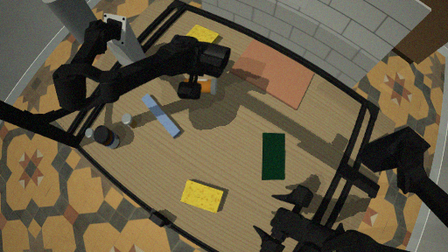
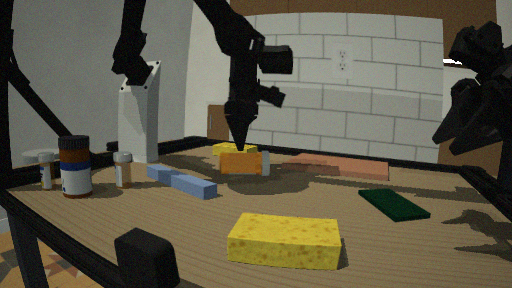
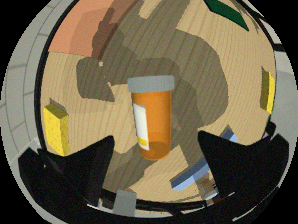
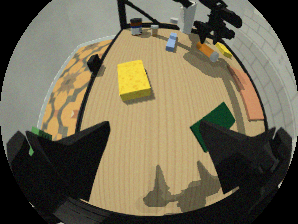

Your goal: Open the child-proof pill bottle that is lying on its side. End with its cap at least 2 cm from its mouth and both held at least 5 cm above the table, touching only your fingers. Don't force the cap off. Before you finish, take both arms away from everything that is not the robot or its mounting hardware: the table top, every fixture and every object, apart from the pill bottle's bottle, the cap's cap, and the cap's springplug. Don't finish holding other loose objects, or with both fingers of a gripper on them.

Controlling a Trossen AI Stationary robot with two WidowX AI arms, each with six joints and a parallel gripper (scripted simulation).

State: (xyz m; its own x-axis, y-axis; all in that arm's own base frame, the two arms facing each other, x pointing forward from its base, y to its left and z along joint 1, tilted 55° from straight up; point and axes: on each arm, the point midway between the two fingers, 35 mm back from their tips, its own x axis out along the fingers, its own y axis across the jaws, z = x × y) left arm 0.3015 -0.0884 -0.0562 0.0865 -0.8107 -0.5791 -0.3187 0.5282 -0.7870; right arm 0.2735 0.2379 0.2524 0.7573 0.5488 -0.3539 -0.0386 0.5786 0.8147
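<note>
The orange pill bottle (image 1: 205, 87) (image 2: 241, 163) (image 3: 159, 112) (image 4: 204, 49) lies on its side on the table, with a white label. Its grey-white cap (image 1: 213, 87) (image 2: 266, 163) (image 3: 151, 83) (image 4: 215, 56) is on its mouth. My left gripper (image 2: 241, 146) (image 3: 156, 138) is open and points down just above the bottle. In the left wrist view the bottle shows between and ahead of the spread fingers; contact cannot be told. My right gripper (image 1: 264, 212) (image 2: 444, 147) (image 4: 156, 125) is open and empty, above the opposite end of the table, far from the bottle.
A blue block (image 1: 161, 115) (image 2: 182, 182) lies near the bottle. A brown bottle (image 2: 75, 170) stands between two small vials (image 2: 47, 172) (image 2: 123, 172). A yellow sponge (image 1: 202, 196), another sponge (image 1: 202, 34), a green pad (image 1: 273, 156) and a terracotta board (image 1: 280, 70) lie around. A black frame edges the table.
</note>
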